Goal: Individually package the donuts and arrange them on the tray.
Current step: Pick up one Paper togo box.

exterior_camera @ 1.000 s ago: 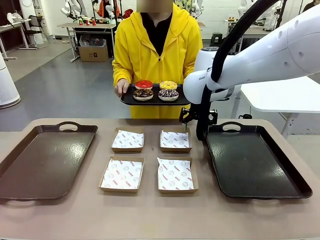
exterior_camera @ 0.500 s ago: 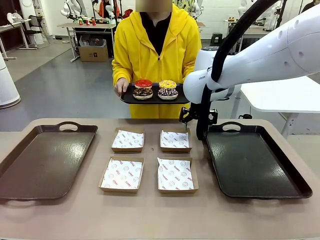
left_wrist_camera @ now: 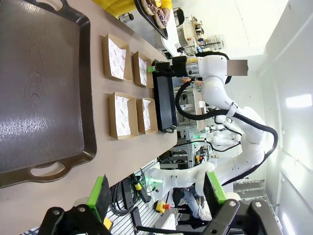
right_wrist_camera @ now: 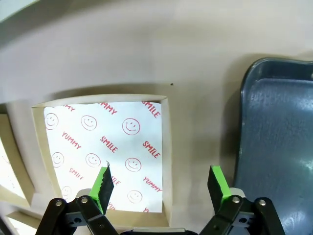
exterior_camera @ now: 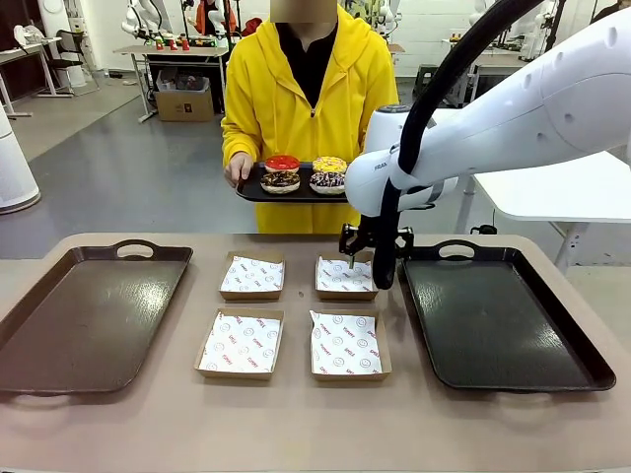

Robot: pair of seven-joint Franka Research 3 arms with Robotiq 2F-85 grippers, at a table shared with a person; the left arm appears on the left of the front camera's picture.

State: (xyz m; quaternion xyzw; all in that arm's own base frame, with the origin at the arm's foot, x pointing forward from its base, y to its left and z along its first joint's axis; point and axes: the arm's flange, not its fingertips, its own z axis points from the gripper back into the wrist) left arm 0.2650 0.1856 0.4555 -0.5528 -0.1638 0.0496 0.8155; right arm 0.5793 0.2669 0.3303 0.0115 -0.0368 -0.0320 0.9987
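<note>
- Your right gripper (exterior_camera: 365,264) hangs low over the far-right cardboard box (exterior_camera: 344,277), at the side nearest the right tray (exterior_camera: 498,320). Its jaws are spread wide and it holds nothing.
- In the right wrist view, one green pad (right_wrist_camera: 103,182) sits over the box's white paper liner (right_wrist_camera: 105,147), printed "SMILE" and "YUMMY". The other pad is over bare table (right_wrist_camera: 195,147) between the box and the tray.
- Your left gripper (left_wrist_camera: 156,191) is also wide open and empty, raised above the table edge near the left tray (left_wrist_camera: 44,88).
- The donuts (exterior_camera: 304,173) are off the table. All four sit on a small black tray (exterior_camera: 251,194) that the person in the yellow hoodie holds at the far side, with one hand (exterior_camera: 237,169) at its end.
- The red-iced and yellow-iced donuts are at the back, and the two chocolate ones are in front.
- The four boxes lie two by two between the large trays.
</note>
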